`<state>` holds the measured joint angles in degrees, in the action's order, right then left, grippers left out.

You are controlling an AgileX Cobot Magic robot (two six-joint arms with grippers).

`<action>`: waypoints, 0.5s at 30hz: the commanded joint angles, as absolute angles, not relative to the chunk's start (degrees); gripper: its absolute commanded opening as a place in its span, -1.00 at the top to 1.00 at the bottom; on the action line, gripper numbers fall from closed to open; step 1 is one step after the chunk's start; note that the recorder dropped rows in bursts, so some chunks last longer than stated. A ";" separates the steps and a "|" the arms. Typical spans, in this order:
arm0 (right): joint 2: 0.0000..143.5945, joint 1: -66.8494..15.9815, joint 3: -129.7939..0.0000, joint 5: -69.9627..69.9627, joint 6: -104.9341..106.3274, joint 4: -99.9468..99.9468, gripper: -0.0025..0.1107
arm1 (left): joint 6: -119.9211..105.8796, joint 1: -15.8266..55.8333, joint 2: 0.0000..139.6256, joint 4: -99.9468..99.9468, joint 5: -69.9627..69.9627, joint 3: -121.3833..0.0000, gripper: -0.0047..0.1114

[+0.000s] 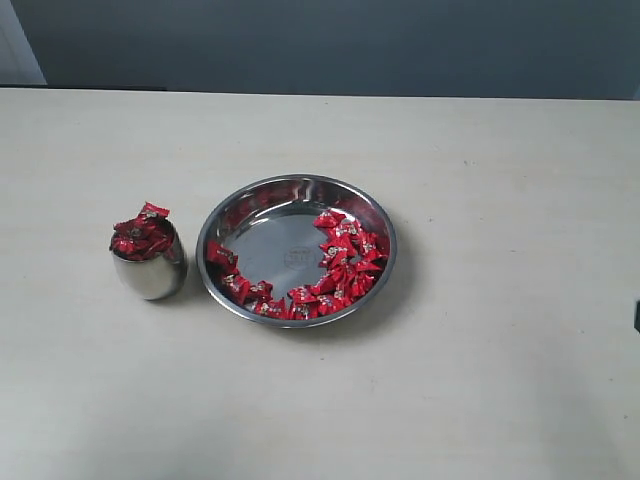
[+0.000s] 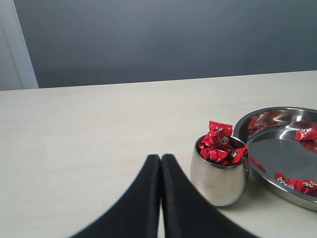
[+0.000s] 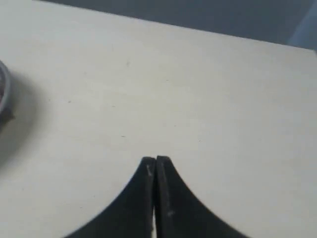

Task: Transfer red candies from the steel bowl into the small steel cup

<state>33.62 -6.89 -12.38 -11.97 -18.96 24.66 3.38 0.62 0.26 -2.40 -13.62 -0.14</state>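
Observation:
The steel bowl [image 1: 225,215] sits mid-table with many red candies [image 1: 345,262] along its right and front inner rim. Left of it stands the small steel cup [image 1: 150,275], heaped with red candies [image 1: 140,233]. In the left wrist view the cup [image 2: 218,181] stands close beside my left gripper [image 2: 160,157], which is shut and holds nothing; the bowl [image 2: 257,144] lies just past the cup. My right gripper [image 3: 155,159] is shut and empty over bare table, with only a sliver of the bowl's rim [image 3: 4,89] at the picture's edge. Neither gripper shows in the exterior view.
The pale table [image 1: 500,380] spreads wide around bowl and cup. A dark wall [image 1: 330,45] runs behind the table's far edge. A small dark part [image 1: 637,316] shows at the right border of the exterior view.

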 commanded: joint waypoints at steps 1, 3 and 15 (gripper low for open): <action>17.78 -3.35 -5.37 -12.30 -19.38 25.36 0.97 | 3.50 0.68 0.00 -2.54 -13.29 0.00 0.91; 10.25 -2.16 -2.58 -12.30 -20.80 24.75 0.97 | 3.50 0.68 0.00 -2.54 -13.29 0.00 0.91; 0.00 0.00 0.00 -16.17 -21.33 10.31 0.97 | 3.50 0.68 0.00 -2.54 -13.29 0.00 0.91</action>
<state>0.44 -0.28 -0.42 -16.01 -21.16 11.75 3.38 0.62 0.26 -2.40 -13.62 -0.14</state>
